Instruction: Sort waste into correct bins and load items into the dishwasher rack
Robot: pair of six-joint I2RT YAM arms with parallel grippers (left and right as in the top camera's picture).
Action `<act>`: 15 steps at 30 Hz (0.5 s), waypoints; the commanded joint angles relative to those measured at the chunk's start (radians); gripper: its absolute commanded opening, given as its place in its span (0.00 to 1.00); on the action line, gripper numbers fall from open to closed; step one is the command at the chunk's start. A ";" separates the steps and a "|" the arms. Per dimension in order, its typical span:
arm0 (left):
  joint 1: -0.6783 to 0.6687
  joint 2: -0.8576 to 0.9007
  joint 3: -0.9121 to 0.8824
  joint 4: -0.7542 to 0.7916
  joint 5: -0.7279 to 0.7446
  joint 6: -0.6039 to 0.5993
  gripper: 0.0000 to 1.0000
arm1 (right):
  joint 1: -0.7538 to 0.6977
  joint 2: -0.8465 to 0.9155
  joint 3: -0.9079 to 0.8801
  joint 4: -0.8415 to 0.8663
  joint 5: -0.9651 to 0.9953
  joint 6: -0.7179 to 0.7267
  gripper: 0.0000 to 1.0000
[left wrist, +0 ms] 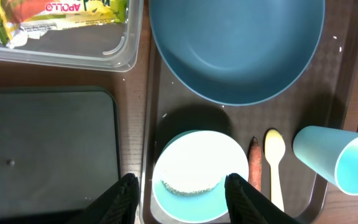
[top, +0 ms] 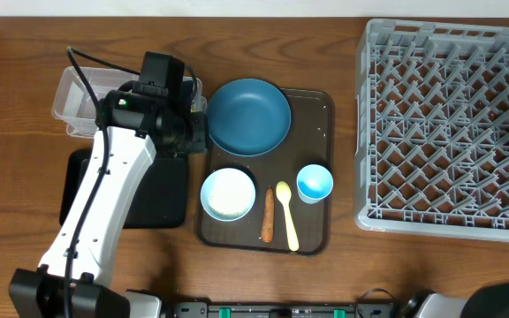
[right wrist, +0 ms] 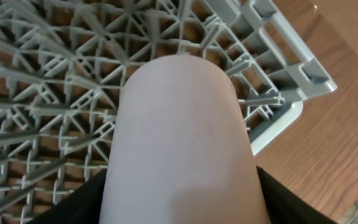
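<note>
1. Grey plastic lattice fills the right side of the table (top: 325,35): the dishwasher rack (top: 449,124), with bare pegs across the part that the overhead view shows.
2. The right end effector (right wrist: 179,214) is clamped on the white-pink cup (right wrist: 179,143). A dark finger presses each side of the cup, which sits over the rack's grid near a corner of the rim.
3. The left end effector (left wrist: 182,199) has its fingers (left wrist: 126,199) apart with nothing between them. It hangs above the left edge of the brown serving tray (top: 321,230), beside the blue plate.
4. The bowl stands at the near left of the serving tray, with a patch of white rice (left wrist: 191,185) inside.
5. The dark blue plate (top: 248,115) lies on the far left of the same tray.
6. The orange-brown stick (top: 268,215) lies just right of the bowl. The pale yellow spoon (top: 286,212) lies just beside the stick, and the two run side by side.
7. The light blue cup (top: 315,183) sits on the tray, right of the spoon.
8. The clear tub (left wrist: 129,56) is left of the plate and holds the yellow-green wrapper (left wrist: 61,12).
9. The black tray (left wrist: 42,149) lies on the table just in front of the tub, beside the serving tray's left edge.
</note>
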 commanded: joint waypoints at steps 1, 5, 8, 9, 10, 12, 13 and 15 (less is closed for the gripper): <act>0.004 0.002 0.002 -0.003 -0.013 0.010 0.48 | -0.042 0.102 0.176 -0.082 -0.035 0.020 0.01; 0.004 0.002 0.002 -0.003 -0.013 0.010 0.48 | -0.063 0.222 0.308 -0.173 -0.034 0.027 0.01; 0.004 0.002 0.002 -0.003 -0.013 0.010 0.48 | -0.079 0.276 0.311 -0.179 -0.031 0.029 0.01; 0.004 0.002 0.002 -0.003 -0.013 0.010 0.48 | -0.086 0.293 0.311 -0.187 -0.023 0.037 0.01; 0.004 0.002 0.002 -0.003 -0.013 0.010 0.48 | -0.095 0.312 0.311 -0.195 -0.015 0.039 0.01; 0.004 0.002 0.002 -0.003 -0.013 0.010 0.48 | -0.113 0.344 0.311 -0.200 -0.012 0.039 0.01; 0.004 0.002 0.002 -0.003 -0.013 0.010 0.48 | -0.124 0.358 0.311 -0.199 -0.012 0.044 0.01; 0.004 0.002 0.002 -0.003 -0.013 0.010 0.48 | -0.146 0.379 0.311 -0.194 -0.012 0.058 0.01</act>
